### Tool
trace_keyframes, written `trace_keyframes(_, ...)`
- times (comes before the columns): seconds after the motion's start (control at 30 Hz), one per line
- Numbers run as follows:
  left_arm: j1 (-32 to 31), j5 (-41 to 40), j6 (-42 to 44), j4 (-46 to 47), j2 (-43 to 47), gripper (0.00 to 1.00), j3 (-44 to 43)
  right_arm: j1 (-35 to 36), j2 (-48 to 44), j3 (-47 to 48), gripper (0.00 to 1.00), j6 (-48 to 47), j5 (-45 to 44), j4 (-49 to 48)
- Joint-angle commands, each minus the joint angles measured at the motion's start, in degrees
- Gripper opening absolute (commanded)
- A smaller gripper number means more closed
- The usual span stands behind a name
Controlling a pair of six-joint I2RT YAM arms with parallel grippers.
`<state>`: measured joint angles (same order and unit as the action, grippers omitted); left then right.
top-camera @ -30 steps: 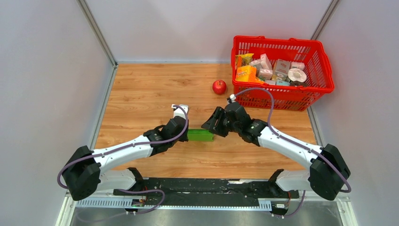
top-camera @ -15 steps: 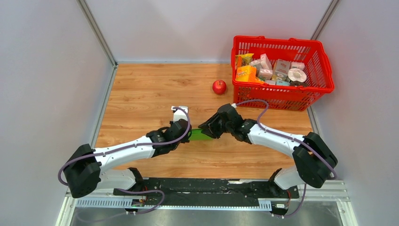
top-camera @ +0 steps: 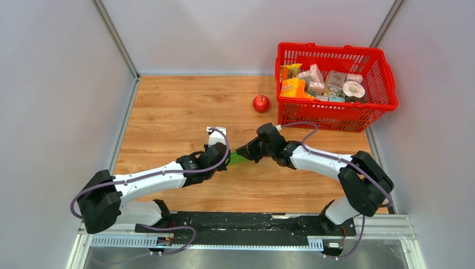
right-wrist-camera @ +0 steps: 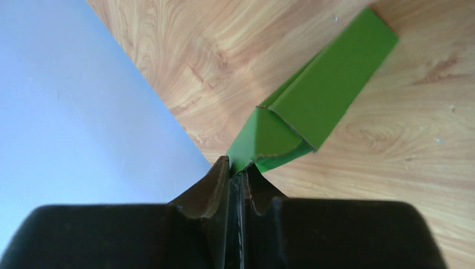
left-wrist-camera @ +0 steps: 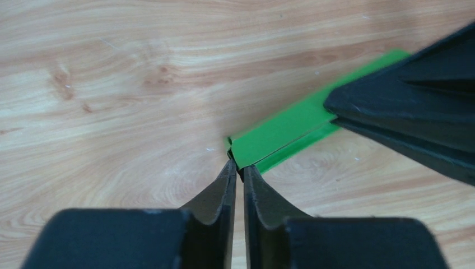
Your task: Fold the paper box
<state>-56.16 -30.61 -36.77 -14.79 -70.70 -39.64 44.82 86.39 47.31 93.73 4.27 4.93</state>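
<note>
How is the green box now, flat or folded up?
Partly folded: the paper box is a long, raised box shape, with one end flap bent over.

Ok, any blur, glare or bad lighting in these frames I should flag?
Top external view: even light, sharp, no glare; the paper box shows only as a sliver between the arms. Left wrist view: box edges slightly smeared, the near fingers dark and soft. Right wrist view: box crisp, its fingers underlit.

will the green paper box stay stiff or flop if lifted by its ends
Probably floppy: the paper box is thin creased card, its end flap bent at the right gripper. Likely light too. Pinched by one corner in the left gripper, it may twist.
</note>
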Motion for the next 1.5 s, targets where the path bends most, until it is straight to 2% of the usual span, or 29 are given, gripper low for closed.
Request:
trace_keyframes(0.0,-0.26,5.47,3.28,-2.36,1.52,0.22,3.15,-0.52,2.82,-0.02,0.13,1.63,1.52,-3.08)
trace_keyframes(0.03,-0.26,6.52,3.81,-1.92,3.35,0.28,3.6,-0.61,3.08,-0.63,0.11,1.8,1.79,-3.69)
trace_keyframes(0.17,0.0,8.9,6.36,-2.61,9.16,0.4,5.01,-1.22,2.91,-1.34,0.08,1.37,1.88,-4.14)
trace_keyframes(0.27,1.66,13.72,7.24,-4.46,15.48,0.42,5.36,-2.01,2.91,-1.87,0.07,0.66,2.05,-4.31)
trace_keyframes(0.33,5.52,19.32,6.98,-4.64,19.87,0.41,5.8,-2.45,3.26,-1.96,0.07,0.22,2.32,-4.4)
trace_keyframes(0.47,11.06,27.52,8.55,-4.38,22.88,0.39,4.14,-3.59,4.93,-0.56,0.07,-1.71,3.63,-4.49)
trace_keyframes(0.6,13.79,33.15,10.14,-1.3,19.82,0.36,1.5,-3.68,7.03,1.03,0.08,-2.94,4.51,-4.4)
trace_keyframes(0.73,15.47,37.28,11.02,2.56,12.8,0.25,-1.05,-3.86,8.18,1.12,0.08,-3.82,4.25,-4.4)
trace_keyframes(0.97,15.91,36.42,12.51,8.54,4.96,0.2,-1.41,-4.21,9.58,0.77,0.09,-5.67,5.39,-6.95)
trace_keyframes(1.1,16.08,35.71,12.96,10.3,4.16,0.22,-1.15,-4.21,9.76,-0.11,0.09,-5.84,5.83,-8.44)
trace_keyframes(1.3,16.43,34.22,13.92,9.86,5.22,0.33,-2.28,-4.21,9.06,-0.81,0.09,-6.46,5.75,-8.45)
trace_keyframes(1.47,16.79,32.46,15.23,6.71,2.68,0.37,-5.0,-4.21,8.18,-1.87,0.1,-6.55,5.75,-9.06)
